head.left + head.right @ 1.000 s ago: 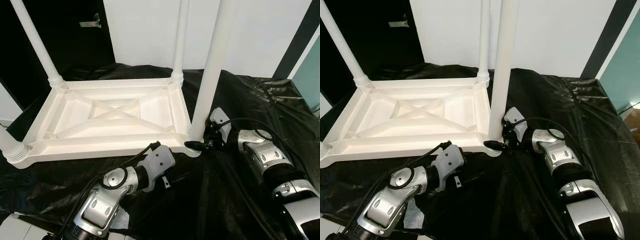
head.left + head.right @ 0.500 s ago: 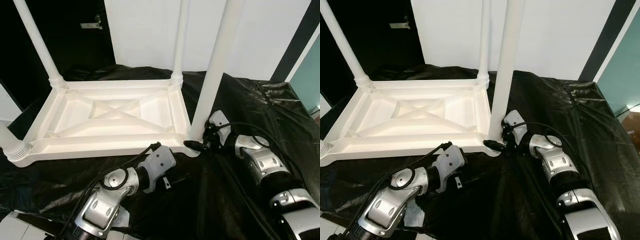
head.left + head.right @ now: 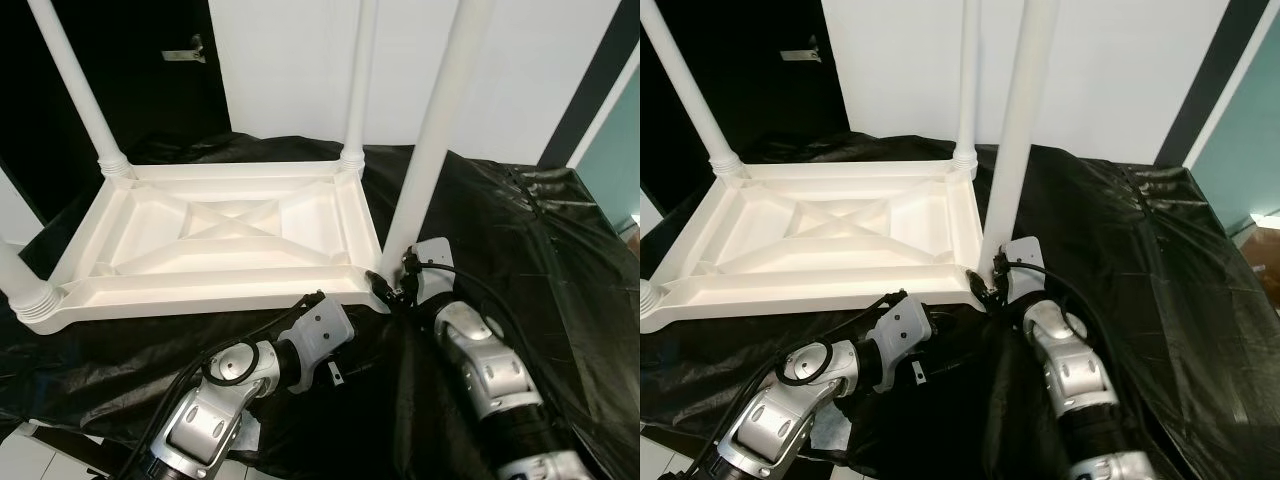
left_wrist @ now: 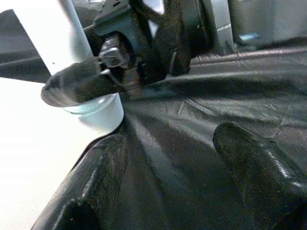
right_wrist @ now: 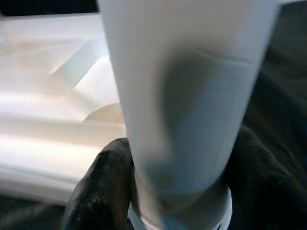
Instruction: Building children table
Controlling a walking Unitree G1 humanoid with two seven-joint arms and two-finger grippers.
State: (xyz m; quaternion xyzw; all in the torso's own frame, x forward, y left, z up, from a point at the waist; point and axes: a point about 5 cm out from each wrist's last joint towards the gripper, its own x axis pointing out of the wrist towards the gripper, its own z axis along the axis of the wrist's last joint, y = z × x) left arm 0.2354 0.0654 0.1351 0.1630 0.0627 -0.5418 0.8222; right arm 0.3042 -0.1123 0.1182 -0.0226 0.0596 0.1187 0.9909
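No writing or brand can be read on any part. The white plastic table top (image 3: 215,240) lies upside down on a black sheet (image 3: 520,230), its underside showing raised ribs that cross in the middle. White round legs stand up from its corners; the nearest leg (image 3: 430,140) rises at the near right corner, with a ribbed collar at its foot. The right claw (image 5: 177,191) is at the base of this leg, its black fingers (image 5: 103,182) clamped around it on both sides. The left claw (image 4: 172,167) is low over the black sheet, just beside the same corner, with its fingers apart and holding nothing.
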